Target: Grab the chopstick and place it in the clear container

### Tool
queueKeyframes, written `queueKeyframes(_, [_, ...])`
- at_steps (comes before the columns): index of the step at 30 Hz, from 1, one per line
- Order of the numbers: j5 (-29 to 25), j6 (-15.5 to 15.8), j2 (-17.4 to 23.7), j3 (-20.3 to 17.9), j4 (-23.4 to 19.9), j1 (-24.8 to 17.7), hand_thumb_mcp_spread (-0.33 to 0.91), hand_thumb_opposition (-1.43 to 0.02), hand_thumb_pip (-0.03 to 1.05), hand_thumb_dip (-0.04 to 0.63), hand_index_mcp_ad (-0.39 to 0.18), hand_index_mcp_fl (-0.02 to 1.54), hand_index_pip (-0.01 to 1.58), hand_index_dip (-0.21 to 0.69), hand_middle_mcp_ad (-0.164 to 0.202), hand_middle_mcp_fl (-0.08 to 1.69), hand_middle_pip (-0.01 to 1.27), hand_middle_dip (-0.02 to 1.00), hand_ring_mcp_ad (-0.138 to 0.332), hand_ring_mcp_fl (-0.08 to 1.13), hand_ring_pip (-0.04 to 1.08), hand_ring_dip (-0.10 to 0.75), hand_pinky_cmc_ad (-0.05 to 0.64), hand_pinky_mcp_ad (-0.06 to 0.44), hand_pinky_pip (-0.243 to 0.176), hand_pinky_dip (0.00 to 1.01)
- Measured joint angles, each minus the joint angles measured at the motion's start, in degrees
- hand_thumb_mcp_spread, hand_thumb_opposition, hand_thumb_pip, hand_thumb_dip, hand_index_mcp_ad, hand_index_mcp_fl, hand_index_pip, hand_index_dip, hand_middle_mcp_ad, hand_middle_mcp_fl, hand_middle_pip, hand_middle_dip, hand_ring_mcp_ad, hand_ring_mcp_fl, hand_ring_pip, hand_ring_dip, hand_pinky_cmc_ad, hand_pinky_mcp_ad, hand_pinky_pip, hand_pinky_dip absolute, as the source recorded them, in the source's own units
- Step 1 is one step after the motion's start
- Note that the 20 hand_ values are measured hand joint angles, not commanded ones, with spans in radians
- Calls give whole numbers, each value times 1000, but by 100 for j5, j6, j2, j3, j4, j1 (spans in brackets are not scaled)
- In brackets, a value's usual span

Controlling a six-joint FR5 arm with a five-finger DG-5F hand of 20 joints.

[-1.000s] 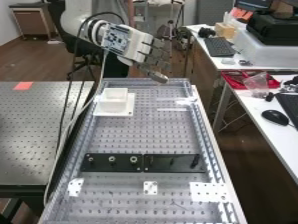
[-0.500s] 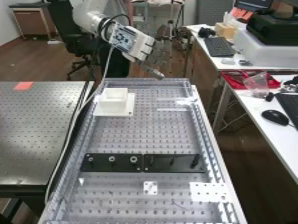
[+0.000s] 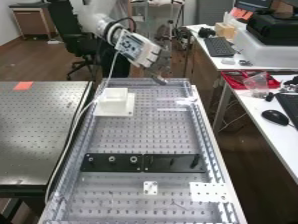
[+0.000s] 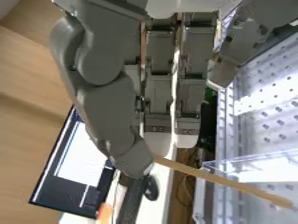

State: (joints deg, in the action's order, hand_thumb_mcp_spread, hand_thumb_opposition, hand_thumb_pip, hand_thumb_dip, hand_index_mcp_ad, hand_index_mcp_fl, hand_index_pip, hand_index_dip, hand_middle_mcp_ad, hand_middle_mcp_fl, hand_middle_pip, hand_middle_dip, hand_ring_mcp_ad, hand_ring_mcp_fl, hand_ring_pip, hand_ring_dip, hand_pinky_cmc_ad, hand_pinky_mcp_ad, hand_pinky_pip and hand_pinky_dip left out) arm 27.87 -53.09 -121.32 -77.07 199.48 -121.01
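Between the thumb and fingers of your hand (image 3: 142, 51), you pinch the chopstick (image 4: 226, 181), its long end poking out

The hand (image 3: 148, 56) slants downward, its thumb pinching toward the fingers.

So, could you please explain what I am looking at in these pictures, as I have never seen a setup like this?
The machine is a white robot arm ending in a dark-fingered hand. The high view looks down along the bench from its near end; the wrist view comes from a camera on the arm's wrist, so the fingers hang into it from the top. On the bench's hole-dotted surface are a white square block, a dark strip and white plates. The hand pinches a chopstick near one end.
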Motion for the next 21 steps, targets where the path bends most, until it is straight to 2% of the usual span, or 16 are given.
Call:
queueKeyframes(9, [701, 567, -28, 5, -346, 278, 750, -1047, 499, 284, -38, 855, 1089, 49, 21, 1011, 606, 693, 23, 993, 75, 443, 476, 253, 106, 178])
queueKeyframes(15, [961, 963, -110, 137, -314, 417, 749, -1047, 499, 284, -37, 855, 1089, 49, 21, 1007, 606, 693, 23, 993, 77, 443, 483, 253, 106, 176])
queueKeyframes(17, [1068, 1180, -168, 241, -264, 476, 738, -1047, 499, 284, -38, 855, 1089, 49, 21, 1011, 606, 693, 19, 993, 75, 443, 480, 253, 106, 176])
queueKeyframes(21, [1196, 1348, -276, 421, -120, 545, 731, -1052, 499, 284, -38, 866, 1089, 49, 17, 1011, 606, 693, 19, 993, 75, 443, 483, 253, 106, 176])
